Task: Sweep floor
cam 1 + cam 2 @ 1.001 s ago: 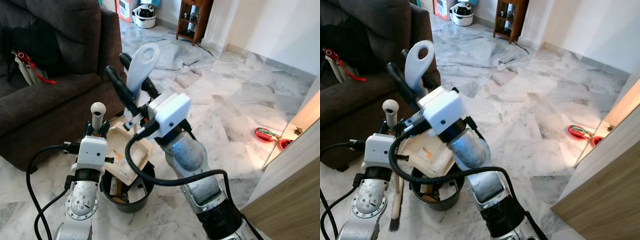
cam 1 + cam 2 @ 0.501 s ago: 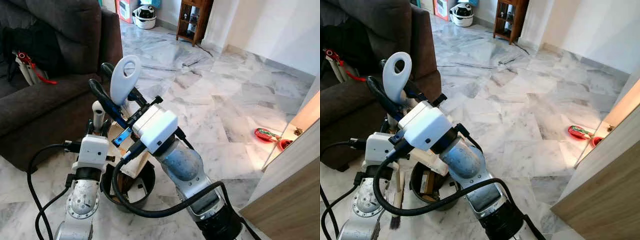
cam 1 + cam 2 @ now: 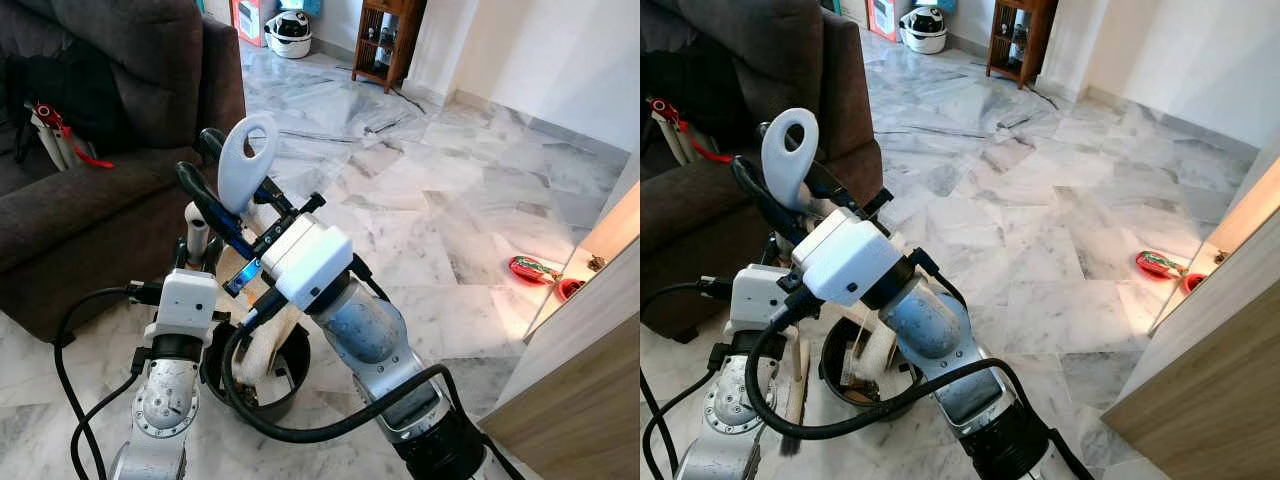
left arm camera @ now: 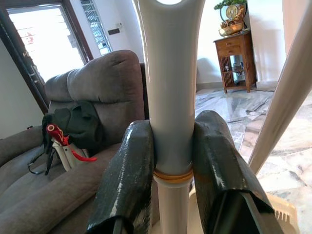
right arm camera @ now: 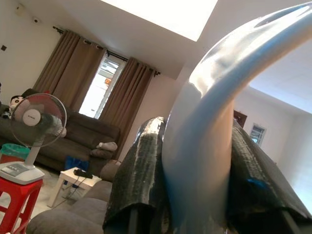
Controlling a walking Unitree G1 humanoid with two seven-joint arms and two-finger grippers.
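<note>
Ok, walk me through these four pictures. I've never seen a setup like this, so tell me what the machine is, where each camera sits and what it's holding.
This is a walking humanoid robot with two silver arms, each ending in a pincer of two black fingers. The two wide pictures come from a stereo camera on its head, looking down at a marble floor beside a dark sofa. The two close-up pictures come from cameras on its wrists, looking along the fingers.

The right pincer is shut on the pale blue handle of a dustpan, tipped over a black bin on the floor. The left pincer is shut on a white brush handle; the brush's dark bristles hang near the floor beside the bin. A red item lies further off on the floor.
</note>
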